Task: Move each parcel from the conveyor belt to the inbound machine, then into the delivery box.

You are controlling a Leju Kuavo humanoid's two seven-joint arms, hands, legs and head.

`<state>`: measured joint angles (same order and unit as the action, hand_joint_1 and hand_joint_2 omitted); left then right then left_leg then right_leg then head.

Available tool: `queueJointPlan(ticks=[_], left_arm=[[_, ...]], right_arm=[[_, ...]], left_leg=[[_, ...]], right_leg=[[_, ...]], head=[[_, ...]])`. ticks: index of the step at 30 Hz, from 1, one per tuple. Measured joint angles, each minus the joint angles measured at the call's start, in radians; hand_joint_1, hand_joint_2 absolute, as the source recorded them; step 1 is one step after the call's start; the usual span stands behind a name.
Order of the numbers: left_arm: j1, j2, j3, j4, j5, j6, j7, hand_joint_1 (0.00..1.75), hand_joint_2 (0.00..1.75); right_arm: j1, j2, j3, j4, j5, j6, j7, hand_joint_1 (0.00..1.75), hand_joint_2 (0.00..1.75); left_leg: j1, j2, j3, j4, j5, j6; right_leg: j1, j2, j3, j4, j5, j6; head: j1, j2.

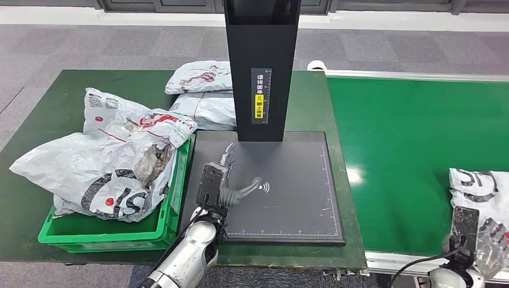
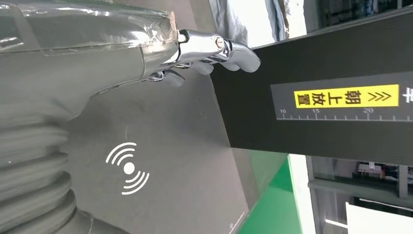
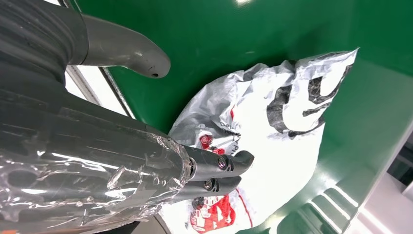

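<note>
One parcel (image 1: 480,198) cut by frame edge | right hand (image 1: 474,237) spread, above it; left hand (image 1: 225,180) empty, fingers apart

You can't see the top of the black scanner column (image 1: 262,60) beyond the left hand (image 1: 222,183); the head view's edge cuts it off. By the right hand (image 1: 474,252), the parcel (image 1: 480,192) runs past the frame edge, and whether those fingers (image 3: 229,165) touch it is unclear.

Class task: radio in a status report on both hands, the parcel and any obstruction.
Left hand open over scanner plate. Right hand open above parcel on conveyor belt, no grip seen. Nothing blocking.
</note>
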<state>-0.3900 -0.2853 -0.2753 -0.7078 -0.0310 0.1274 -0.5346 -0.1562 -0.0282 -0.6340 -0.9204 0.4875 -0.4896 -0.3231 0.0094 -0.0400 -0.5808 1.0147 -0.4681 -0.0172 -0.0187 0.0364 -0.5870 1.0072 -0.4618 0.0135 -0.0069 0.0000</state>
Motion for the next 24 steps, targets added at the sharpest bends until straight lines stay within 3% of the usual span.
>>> queueJointPlan(ticks=[24], left_arm=[[-0.014,0.013,0.029,0.012,0.001,-0.002,-0.010,0.00,1.75]], right_arm=[[-0.077,-0.034,0.028,0.141,0.059,-0.043,0.019,0.00,1.75]], left_leg=[[0.000,-0.001,0.000,0.000,0.001,0.001]], right_leg=[[0.000,-0.001,0.000,0.000,0.000,0.000]], head=[[0.000,0.000]])
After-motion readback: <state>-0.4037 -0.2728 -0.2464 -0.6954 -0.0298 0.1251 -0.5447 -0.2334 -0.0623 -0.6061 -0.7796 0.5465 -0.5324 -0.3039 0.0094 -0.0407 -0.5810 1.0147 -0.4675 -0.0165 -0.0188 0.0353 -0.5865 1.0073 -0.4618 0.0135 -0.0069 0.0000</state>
